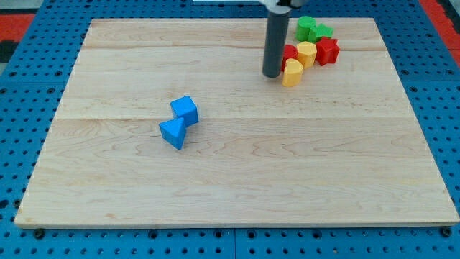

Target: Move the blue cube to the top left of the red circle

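The blue cube lies left of the board's middle, touching a blue triangular block just below and left of it. The red circle sits near the view's top right, partly hidden behind my rod and the yellow blocks. My tip rests on the board just left of a yellow block and far to the upper right of the blue cube.
A second yellow block, a red star-like block and two green blocks cluster at the top right. The wooden board lies on a blue perforated table.
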You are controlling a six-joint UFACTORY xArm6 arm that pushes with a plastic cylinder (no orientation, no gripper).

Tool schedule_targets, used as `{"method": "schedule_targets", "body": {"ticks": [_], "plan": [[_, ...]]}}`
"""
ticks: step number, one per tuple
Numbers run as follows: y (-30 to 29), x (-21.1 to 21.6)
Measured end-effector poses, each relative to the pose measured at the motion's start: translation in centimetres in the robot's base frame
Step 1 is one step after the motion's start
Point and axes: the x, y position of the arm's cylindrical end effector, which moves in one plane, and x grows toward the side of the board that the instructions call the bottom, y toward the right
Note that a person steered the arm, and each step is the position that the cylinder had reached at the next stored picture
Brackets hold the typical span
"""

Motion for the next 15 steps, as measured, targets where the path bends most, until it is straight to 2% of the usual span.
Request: {"method": "schedule_targets", "body": {"ticks": [1, 2, 3, 4, 5, 6, 7, 8, 9, 10, 11, 12, 13, 14, 15], "plan": [[-0.8, 6.1], [-4.5, 13.1], [-10.3, 17.9], [-18.7, 20.8], [-22.1, 17.6], [-16.4, 13.2], [-13.9, 9.9], [-13.2, 9.9], [-15.8, 7.3], [-12.7, 2.3], [-8.3, 0.8], [-15.4, 1.4], [-16.5, 6.9], [-9.5, 7.1], [-6.2, 1.0]]}}
